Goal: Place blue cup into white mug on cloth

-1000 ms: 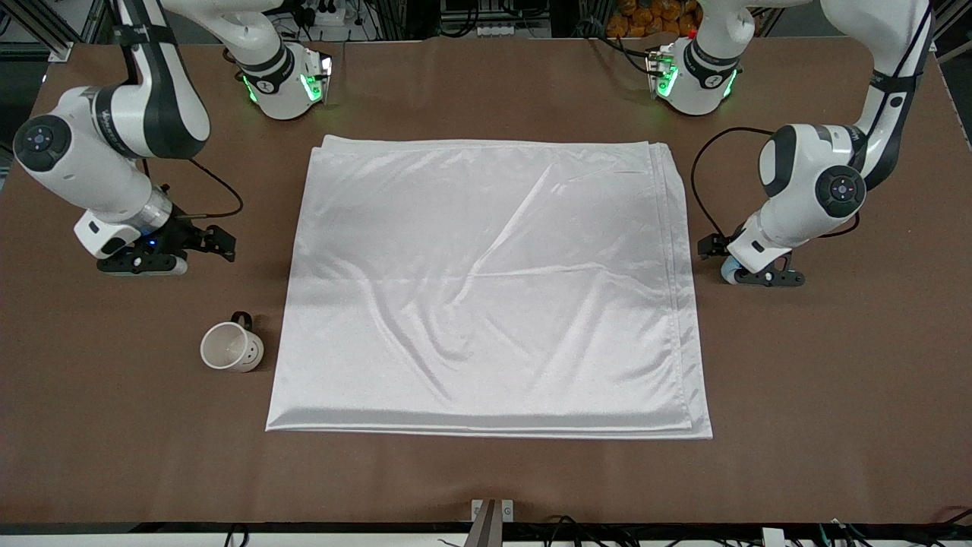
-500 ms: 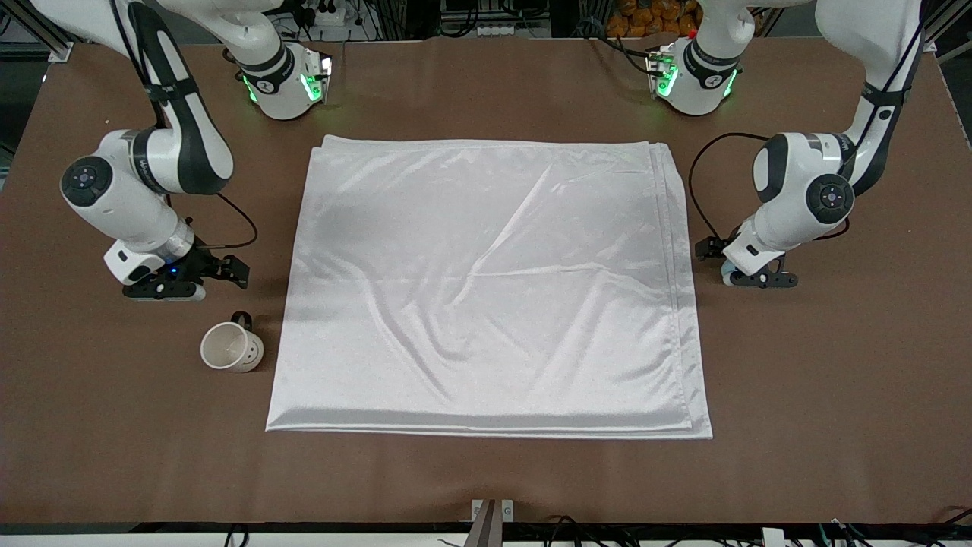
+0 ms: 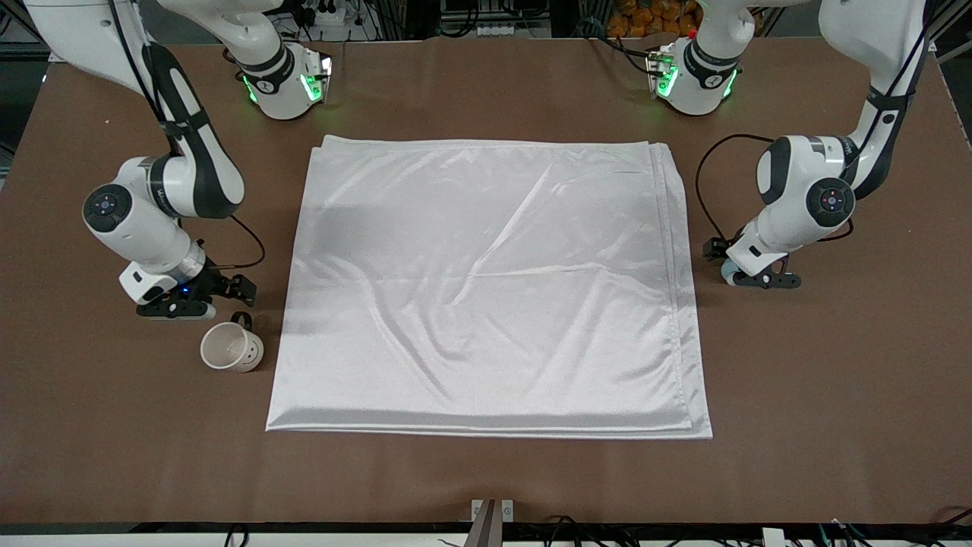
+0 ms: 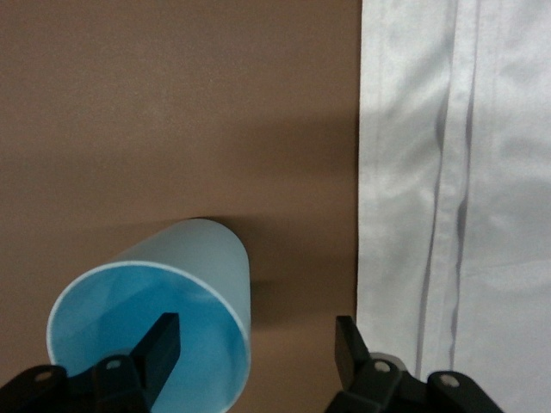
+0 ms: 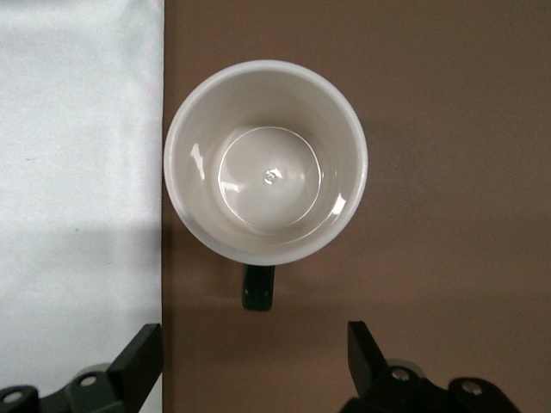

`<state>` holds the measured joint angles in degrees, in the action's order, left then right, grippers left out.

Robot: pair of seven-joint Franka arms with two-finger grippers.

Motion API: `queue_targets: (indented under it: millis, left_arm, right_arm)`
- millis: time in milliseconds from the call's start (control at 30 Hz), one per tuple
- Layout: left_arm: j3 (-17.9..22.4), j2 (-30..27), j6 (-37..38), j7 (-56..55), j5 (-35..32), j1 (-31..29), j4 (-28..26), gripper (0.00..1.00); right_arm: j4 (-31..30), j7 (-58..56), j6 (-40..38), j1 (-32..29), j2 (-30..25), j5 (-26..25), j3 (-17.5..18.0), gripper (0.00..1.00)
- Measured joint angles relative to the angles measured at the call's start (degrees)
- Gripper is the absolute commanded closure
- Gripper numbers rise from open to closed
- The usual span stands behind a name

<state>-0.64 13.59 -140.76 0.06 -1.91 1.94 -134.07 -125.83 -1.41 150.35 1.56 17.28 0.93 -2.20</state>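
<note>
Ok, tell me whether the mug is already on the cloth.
No, the mug stands on the bare table just beside the edge of the cloth, toward the right arm's end.

- A brown table (image 3: pixel 486 471) with a matte top filled nearly the whole front view.
- Its surface looked plain and evenly coloured, with soft shadows lying on it.
- The light fell evenly from above, without hard glare on the brown top.
- Along the edge farthest from the front camera ran dark clutter: black cables (image 3: pixel 326 15) and a power strip (image 3: pixel 497 30).
- A stack of orange items (image 3: pixel 657 14) showed there too; what they were could not be told.
- Aluminium frame bars (image 3: pixel 45 30) stood at the corner near the right arm's end.
- At the nearest edge, a small metal bracket (image 3: pixel 492 513) sat at the middle, with more cables (image 3: pixel 592 528) beside it.
</note>
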Motion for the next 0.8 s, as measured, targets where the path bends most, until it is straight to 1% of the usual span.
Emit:
queue_targets:
  millis: [67,167,233,333,467,600,700,800]
  left_arm:
    - [0.0,0.0,-0.1,0.0,0.0,-0.1,0.0,0.7]
    - [0.0,0.0,-0.2,0.0,-0.1,-0.1,0.0,0.87]
    - [0.0,0.0,-0.4,0.0,-0.1,-0.1,0.0,0.93]
    - [0.0,0.0,-0.6,0.0,-0.1,-0.1,0.1,1.0]
    - [0.0,0.0,-0.8,0.0,-0.1,-0.1,0.4,1.0]
    - [0.1,-0.3,-0.8,0.0,-0.4,-0.1,0.7,1.0]
    - [0.1,-0.4,-0.8,0.0,-0.4,-0.2,0.9,1.0]
    - [0.1,-0.5,-0.9,0.0,-0.4,-0.2,1.3,1.0]
  right_arm:
    - [0.8,-0.2,0.0,-0.1,0.7,0.0,0.0,0.05]
    - [1.8,-0.3,0.0,-0.4,1.8,0.0,0.0,0.06]
    - [2.3,-0.4,0.0,-0.5,2.4,0.0,0.0,0.06]
    - [3.0,-0.5,0.3,-0.7,3.4,0.0,0.0,0.1]
    - [4.0,-0.5,0.9,-0.7,4.8,0.0,0.0,0.14]
    - [5.1,-0.5,1.1,-0.7,6.0,0.0,0.0,0.21]
    - [5.7,-0.5,1.2,-0.7,6.6,0.0,0.1,0.33]
    - [6.3,-0.6,1.2,-0.6,7.0,0.0,0.1,0.51]
